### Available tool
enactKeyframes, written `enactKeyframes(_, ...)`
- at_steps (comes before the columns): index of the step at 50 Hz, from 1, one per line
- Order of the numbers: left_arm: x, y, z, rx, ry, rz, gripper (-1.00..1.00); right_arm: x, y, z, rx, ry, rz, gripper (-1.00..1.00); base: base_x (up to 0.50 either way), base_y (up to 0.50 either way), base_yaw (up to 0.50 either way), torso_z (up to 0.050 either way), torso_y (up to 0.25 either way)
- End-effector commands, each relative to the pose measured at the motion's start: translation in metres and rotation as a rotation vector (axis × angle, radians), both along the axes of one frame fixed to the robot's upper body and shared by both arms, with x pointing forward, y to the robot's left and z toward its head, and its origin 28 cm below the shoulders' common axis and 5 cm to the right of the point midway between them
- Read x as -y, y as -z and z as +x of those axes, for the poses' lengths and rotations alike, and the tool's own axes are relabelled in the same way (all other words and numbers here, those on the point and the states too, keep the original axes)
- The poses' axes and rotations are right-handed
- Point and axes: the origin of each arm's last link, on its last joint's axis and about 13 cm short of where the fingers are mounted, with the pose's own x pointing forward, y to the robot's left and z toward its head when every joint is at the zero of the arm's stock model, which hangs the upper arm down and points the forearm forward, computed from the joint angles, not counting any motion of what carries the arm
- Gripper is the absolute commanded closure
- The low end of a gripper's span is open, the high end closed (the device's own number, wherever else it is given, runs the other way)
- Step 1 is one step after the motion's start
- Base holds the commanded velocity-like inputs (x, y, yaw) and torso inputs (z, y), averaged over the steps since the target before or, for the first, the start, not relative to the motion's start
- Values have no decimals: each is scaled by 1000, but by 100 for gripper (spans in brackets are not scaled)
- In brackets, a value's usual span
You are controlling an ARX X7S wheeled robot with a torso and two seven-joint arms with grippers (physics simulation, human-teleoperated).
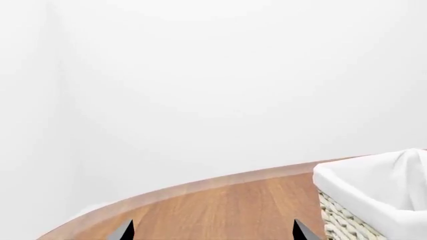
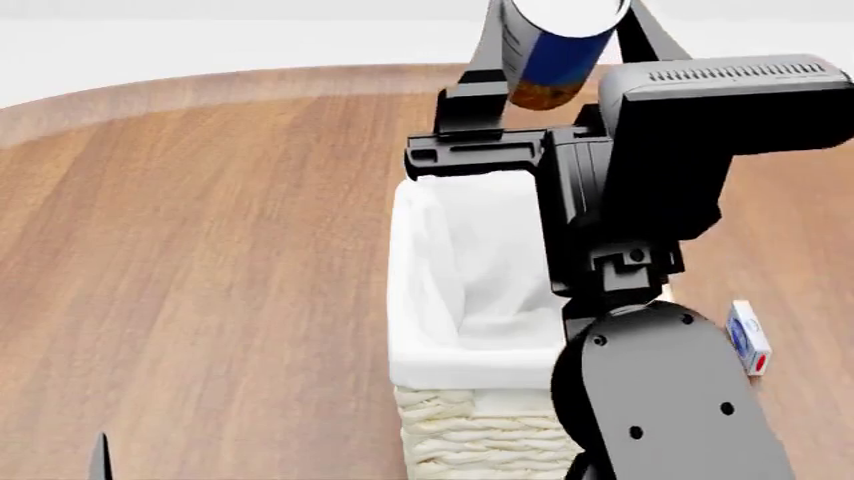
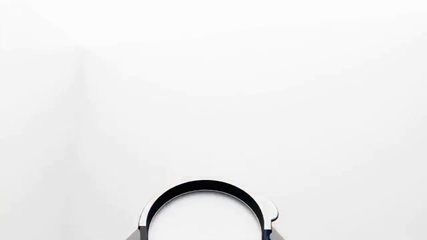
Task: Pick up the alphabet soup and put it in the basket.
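My right gripper [image 2: 566,35] is shut on the alphabet soup [image 2: 545,58], a blue can with an orange pattern near its base, and holds it high over the far end of the basket [image 2: 424,300]. In the right wrist view the can's white top [image 3: 203,217] fills the space between the fingers. The basket is cream wicker with a white liner, and its corner also shows in the left wrist view [image 1: 373,192]. My left gripper [image 1: 213,232] is open and empty, low over the wooden table to the left of the basket.
The round wooden table [image 2: 200,250] has a curved far edge. A small white, blue and red box [image 2: 749,338] lies right of the basket, partly behind my right arm [image 2: 654,400]. White walls stand behind.
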Motion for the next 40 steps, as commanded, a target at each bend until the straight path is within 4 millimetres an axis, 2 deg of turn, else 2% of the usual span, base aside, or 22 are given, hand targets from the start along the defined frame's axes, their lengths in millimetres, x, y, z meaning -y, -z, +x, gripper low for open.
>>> enactKeyframes(1, -1, 1, 0, -1, -1, -2, -100, -19, -10, 40, -26, 10, -54, 100, 0, 0, 0, 0, 0)
enactKeyframes(13, -1, 1, 1, -3, 0, -4, -100, -26, -9, 76, -91, 95, -83, 100, 0, 0, 0, 0, 1)
enactKeyframes(19, -1, 2, 2, -4, 2, -4, -100, -25, 1, 105, -220, 161, -112, 100, 0, 0, 0, 0, 2)
enactKeyframes(25, -1, 2, 1, -4, 2, -5, -100, -23, 4, 121, -288, 201, -124, 100, 0, 0, 0, 0, 0)
enactKeyframes(40, -1, 2, 1, -5, 1, -6, -100, -19, 13, 126, -423, 245, -188, 100, 0, 0, 0, 0, 1)
